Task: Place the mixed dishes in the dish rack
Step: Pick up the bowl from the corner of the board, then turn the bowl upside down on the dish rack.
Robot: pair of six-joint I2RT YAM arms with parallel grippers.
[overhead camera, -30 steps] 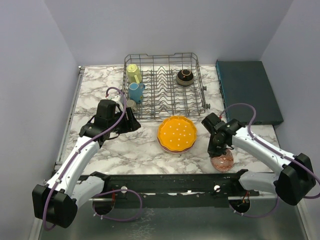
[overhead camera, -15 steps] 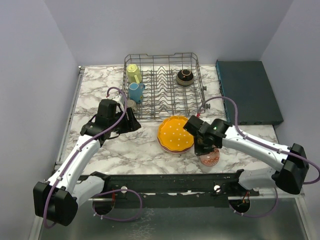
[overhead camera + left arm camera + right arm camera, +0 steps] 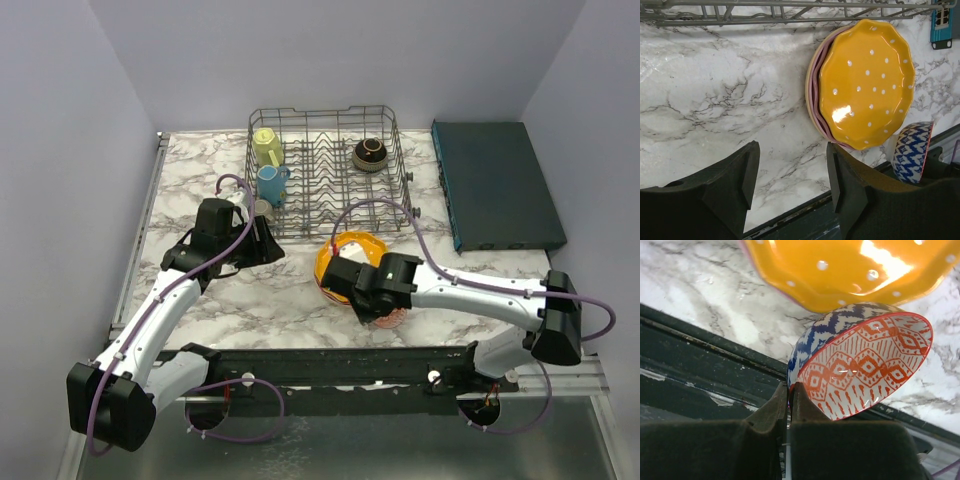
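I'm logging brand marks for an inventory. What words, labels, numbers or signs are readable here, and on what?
No readable text in any view.
The bowl in the right gripper bears only red and blue patterns; the orange plate only white dots.
The teal object at the left wrist view's edge has white marks, too small to read.

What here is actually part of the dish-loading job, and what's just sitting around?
Part of the job:
- dish rack
- yellow mug, blue mug and dark brown bowl, all already in the rack
- orange plate, stacked on a pink plate
- patterned bowl, pinched by the right gripper

Just lying about:
- flat teal box, beside the rack
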